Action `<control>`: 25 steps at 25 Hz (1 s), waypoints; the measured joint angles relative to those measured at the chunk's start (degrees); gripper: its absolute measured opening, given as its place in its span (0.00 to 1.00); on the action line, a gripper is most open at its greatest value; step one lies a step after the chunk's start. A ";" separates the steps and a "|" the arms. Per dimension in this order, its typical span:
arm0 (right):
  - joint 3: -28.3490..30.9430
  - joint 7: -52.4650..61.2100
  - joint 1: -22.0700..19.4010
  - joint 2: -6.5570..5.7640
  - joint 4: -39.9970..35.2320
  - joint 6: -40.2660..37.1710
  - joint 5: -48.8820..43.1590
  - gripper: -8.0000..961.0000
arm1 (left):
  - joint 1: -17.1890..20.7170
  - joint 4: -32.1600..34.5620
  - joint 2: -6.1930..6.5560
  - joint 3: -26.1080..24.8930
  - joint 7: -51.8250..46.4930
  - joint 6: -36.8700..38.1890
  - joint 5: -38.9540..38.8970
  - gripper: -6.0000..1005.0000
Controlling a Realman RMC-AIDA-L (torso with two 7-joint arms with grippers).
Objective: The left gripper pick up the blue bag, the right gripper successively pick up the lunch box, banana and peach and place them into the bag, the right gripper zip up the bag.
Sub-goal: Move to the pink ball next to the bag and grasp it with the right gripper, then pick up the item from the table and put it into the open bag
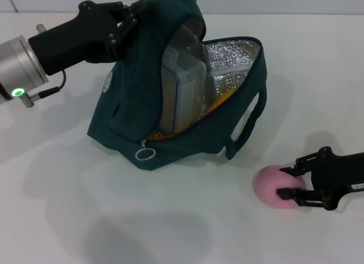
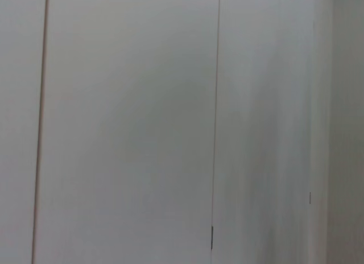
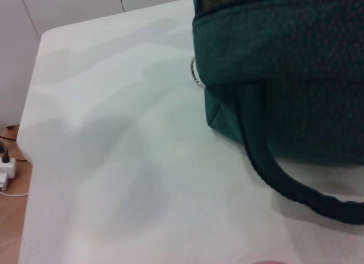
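Peach (image 1: pixel 275 186) lay on the surface (image 1: pixel 85 218) near the blue bag (image 1: pixel 131 104), the right claw (image 1: pixel 291 182) spread around it; closing gently would have avoided bruising. The left claw (image 1: pixel 126 26) pinched the bag's top, lunch box (image 1: pixel 183 93) and banana (image 1: pixel 219 102) inside

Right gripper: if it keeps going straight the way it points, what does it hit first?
The peach. In the head view the right gripper points toward the robot's left, its fingers open on either side of the peach, so that comes first. Beyond it lies bare table; the blue bag sits farther back, seemingly off that line.
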 joint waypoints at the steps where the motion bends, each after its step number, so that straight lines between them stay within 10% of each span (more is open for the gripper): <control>1: 0.13 0.10 0.05 -0.06 0.06 0.03 0.12 0.51 | 0.00 0.00 0.00 0.00 0.00 -0.01 0.00 0.05; 25: 23.12 -14.22 2.50 -0.06 9.96 -18.31 24.10 0.24 | -0.12 -0.14 -0.30 0.00 1.41 -0.09 -0.02 0.04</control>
